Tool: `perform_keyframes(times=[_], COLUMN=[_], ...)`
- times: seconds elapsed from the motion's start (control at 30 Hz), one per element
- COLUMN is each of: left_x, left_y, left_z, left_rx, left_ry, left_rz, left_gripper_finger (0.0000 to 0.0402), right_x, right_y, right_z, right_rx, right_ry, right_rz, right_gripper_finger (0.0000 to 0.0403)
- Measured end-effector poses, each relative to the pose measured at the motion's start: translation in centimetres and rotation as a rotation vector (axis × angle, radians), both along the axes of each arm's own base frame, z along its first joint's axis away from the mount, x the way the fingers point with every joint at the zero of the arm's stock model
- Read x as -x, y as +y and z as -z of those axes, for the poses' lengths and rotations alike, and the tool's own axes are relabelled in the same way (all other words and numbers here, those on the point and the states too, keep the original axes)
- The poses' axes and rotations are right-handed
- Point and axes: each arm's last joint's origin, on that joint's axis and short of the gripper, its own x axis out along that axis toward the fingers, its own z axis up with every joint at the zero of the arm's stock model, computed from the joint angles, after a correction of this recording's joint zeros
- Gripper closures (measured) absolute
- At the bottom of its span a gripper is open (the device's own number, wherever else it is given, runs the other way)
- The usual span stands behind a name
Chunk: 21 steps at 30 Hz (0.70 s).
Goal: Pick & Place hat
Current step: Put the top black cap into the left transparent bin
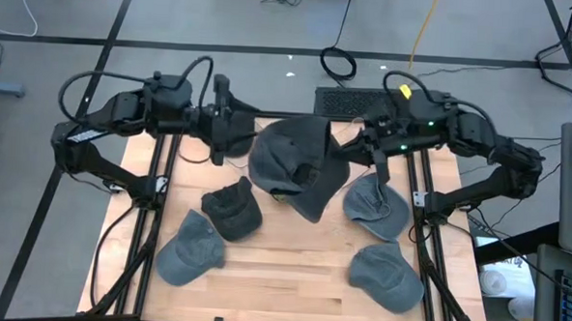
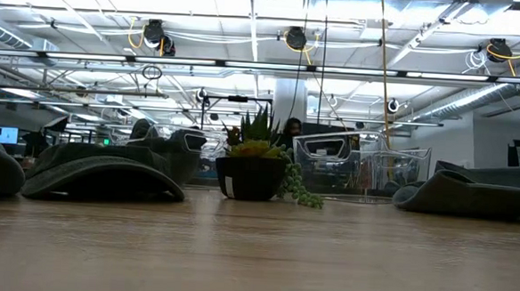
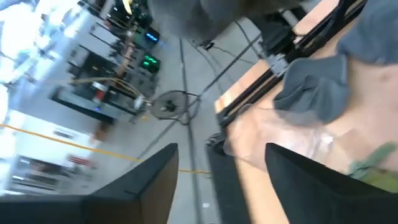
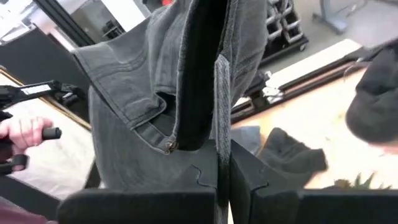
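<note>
Hat: I see the dark grey hat hanging above the far middle of the worktop.
Right end effector: clamped on the hat's right edge; I count it the nearer arm.
Left end effector: fingers wide apart, empty, just left of the hat.
Long axis: left to right between both arms.

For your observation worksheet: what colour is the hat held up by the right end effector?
Dark grey, like washed denim. The hat shows best in the right wrist view, clamped by the right end effector.
</note>
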Motion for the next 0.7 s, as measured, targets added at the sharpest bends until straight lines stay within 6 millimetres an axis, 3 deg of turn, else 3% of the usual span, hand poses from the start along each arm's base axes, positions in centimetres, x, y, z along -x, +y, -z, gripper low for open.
perform_keyframes(times=[0.23, 0.7], left_x=[1.1, 1.3], left_y=[-2.1, -5.5], left_z=[-0.8, -0.7], left_rx=[-0.174, -0.238], left_ry=[-0.005, 0.004], left_rz=[0.054, 0.165], left_gripper_finger=[0.0109, 0.0132], right_x=[-1.8, -3.3], right_y=[-0.2, -0.4], right_z=[0.8, 1.6], right_rx=[-0.079, -0.155], right_ry=[0.04, 0.077], right_rz=[-0.025, -0.032], right_gripper_finger=[0.0403, 0.0403])
